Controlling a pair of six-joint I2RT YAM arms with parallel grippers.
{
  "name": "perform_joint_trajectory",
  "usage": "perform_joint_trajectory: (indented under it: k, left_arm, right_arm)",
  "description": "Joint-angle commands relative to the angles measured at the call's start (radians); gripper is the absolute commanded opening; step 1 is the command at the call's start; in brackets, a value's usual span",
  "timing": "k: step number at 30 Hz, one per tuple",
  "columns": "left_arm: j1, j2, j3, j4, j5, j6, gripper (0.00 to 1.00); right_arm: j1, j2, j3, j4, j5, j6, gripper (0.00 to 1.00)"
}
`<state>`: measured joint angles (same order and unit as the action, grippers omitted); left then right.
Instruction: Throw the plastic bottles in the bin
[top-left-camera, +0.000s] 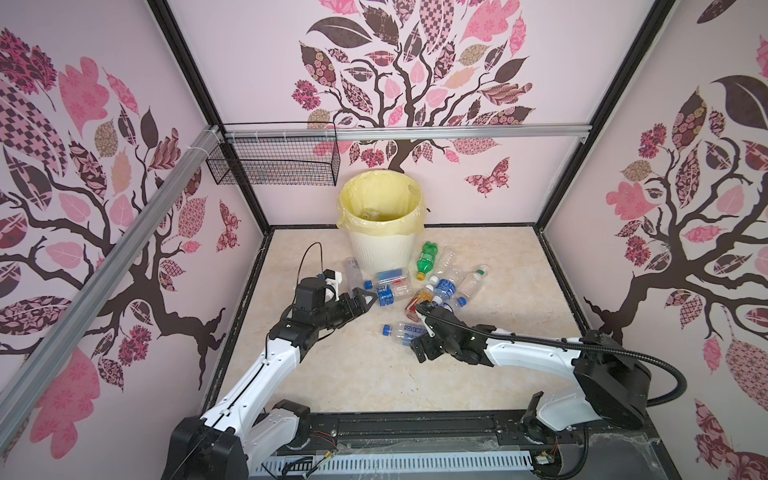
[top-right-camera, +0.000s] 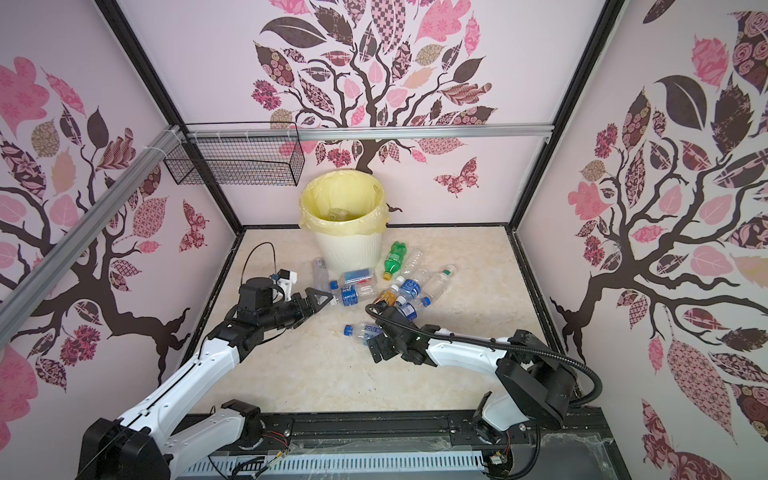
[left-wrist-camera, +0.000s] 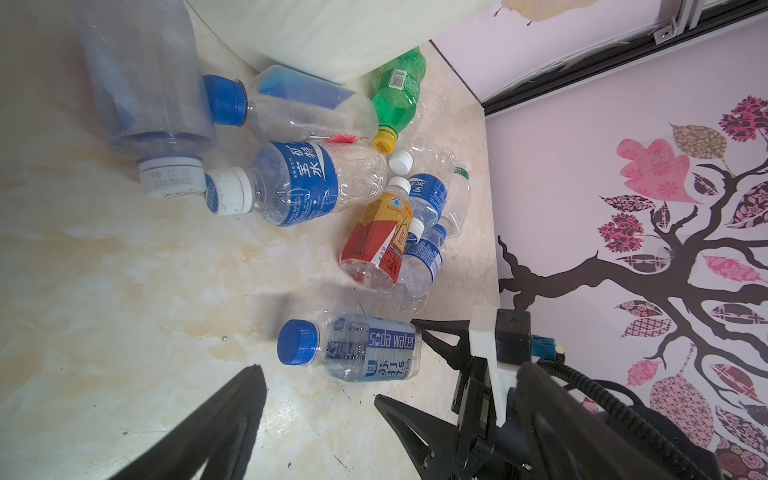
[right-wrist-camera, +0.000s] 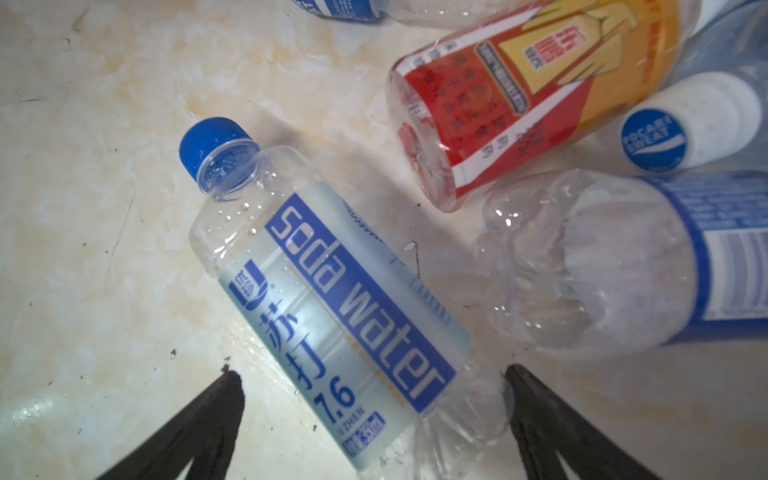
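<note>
- Tabletop (top-left-camera: 332, 374): cream, marbled; bin (top-left-camera: 380, 253) at its far edge.
- Wall (top-left-camera: 257, 75) behind bin: pink tree mural.
- Left end effector (top-left-camera: 368, 302), right end effector (right-wrist-camera: 372, 371): apart, empty.

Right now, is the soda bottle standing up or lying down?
Lying down: the soda bottle rests on its side on the table.

At centre frame a round cream-white ribbed plastic bin (top-left-camera: 380, 254) lined with a pale yellow bag stands on the beige marbled surface (top-left-camera: 332, 374), with clear blue-labelled plastic bottles (top-left-camera: 444, 289) and a green yellow-capped bottle (top-left-camera: 427, 257) littered just below it and the left gripper (top-left-camera: 367, 302) beside them, fingers spread.
</note>
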<state>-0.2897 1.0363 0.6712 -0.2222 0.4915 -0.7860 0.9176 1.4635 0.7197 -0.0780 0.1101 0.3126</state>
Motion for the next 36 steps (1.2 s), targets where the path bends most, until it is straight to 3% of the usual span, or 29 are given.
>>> perform_joint_trajectory:
  k: [1,10,16,27,36]
  left_arm:
    - [0.007,-0.016,-0.005,-0.011,-0.024,0.008,0.97]
    - [0.011,-0.013,-0.004,-0.015,-0.018,0.008,0.97]
    - [0.014,-0.011,-0.006,-0.014,-0.018,0.007,0.97]
    - [0.016,-0.009,-0.004,-0.017,-0.024,0.005,0.97]
    - [0.026,0.0,-0.001,-0.055,-0.077,-0.001,0.97]
  right_arm:
    - [0.03,0.036,0.028,0.011,0.012,0.014,1.0]
    - [0.06,0.077,0.033,0.011,0.017,0.013,0.96]
    - [0.061,0.088,0.052,0.018,0.029,-0.024,0.85]
    - [0.061,0.17,0.109,0.018,-0.002,-0.057,0.82]
    - [0.061,0.173,0.091,0.037,-0.024,-0.047,0.63]
